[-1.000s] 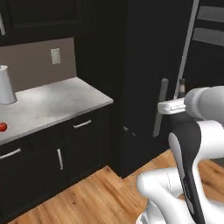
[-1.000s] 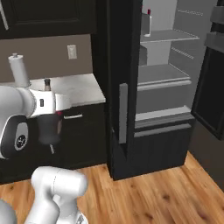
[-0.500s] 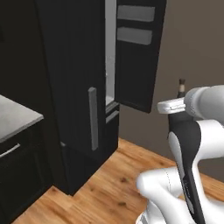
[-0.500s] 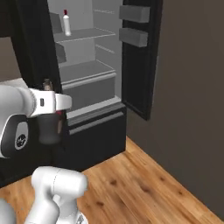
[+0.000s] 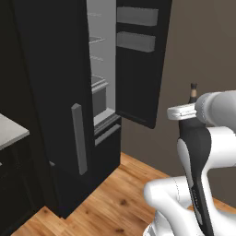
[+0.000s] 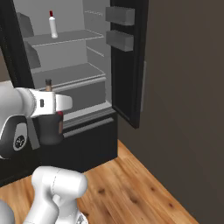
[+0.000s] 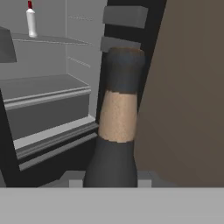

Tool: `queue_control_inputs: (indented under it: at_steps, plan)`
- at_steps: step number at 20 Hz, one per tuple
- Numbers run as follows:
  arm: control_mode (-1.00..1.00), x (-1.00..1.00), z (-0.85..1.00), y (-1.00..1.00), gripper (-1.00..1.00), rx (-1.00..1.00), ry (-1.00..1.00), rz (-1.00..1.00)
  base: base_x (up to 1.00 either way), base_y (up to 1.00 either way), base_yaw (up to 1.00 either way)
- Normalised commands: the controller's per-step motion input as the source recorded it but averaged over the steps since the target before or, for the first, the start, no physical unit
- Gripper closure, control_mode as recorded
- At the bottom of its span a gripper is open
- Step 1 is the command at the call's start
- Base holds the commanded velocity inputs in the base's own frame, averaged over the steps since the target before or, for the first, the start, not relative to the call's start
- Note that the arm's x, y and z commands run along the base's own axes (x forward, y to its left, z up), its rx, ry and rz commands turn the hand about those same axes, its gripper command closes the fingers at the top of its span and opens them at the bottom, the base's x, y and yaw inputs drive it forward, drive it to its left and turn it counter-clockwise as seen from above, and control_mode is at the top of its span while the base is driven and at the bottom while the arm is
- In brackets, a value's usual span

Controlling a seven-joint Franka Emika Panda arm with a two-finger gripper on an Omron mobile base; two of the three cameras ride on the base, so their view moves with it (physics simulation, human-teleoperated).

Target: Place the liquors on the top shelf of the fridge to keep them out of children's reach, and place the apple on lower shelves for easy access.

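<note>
My gripper (image 6: 56, 124) is shut on the squat dark liquor bottle (image 6: 49, 131), held upright in front of the open fridge (image 5: 50, 83). Its tan-banded neck (image 7: 118, 111) rises through the middle of the hand view, and its tip (image 5: 193, 91) pokes up behind the arm. Inside the fridge, the slim white liquor bottle (image 6: 53, 25) with a red cap stands on the top shelf (image 6: 70, 38), also at the upper left of the hand view (image 7: 30, 19). The lower shelves (image 6: 72, 73) sit below it. The apple is out of view.
The black fridge door (image 6: 127, 65) stands open to the right, carrying two grey bins (image 6: 119, 15). A brown wall (image 6: 188, 87) is right of it. Wood floor (image 5: 106, 198) lies below. A counter corner (image 5: 9, 131) shows at far left.
The whole picture has swung from the counter and cabinets to the open fridge, so the base has moved. The dark bottle stays held in the gripper.
</note>
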Motion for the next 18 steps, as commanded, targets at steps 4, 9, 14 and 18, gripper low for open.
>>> queue_control_inputs:
  at_steps: [4,9,14,18]
  plan:
    - [1.0,0.0,0.0,0.0,1.0,0.0,0.0,0.0,0.5,-0.67,0.6]
    - [1.0,0.0,0.0,0.0,1.0,0.0,0.0,0.0,0.56,-0.61,0.62]
    - [1.0,0.0,0.0,0.0,1.0,0.0,0.0,0.0,0.49,-0.65,0.57]
    - [1.0,0.0,0.0,0.0,1.0,0.0,0.0,0.0,0.43,-0.69,0.54]
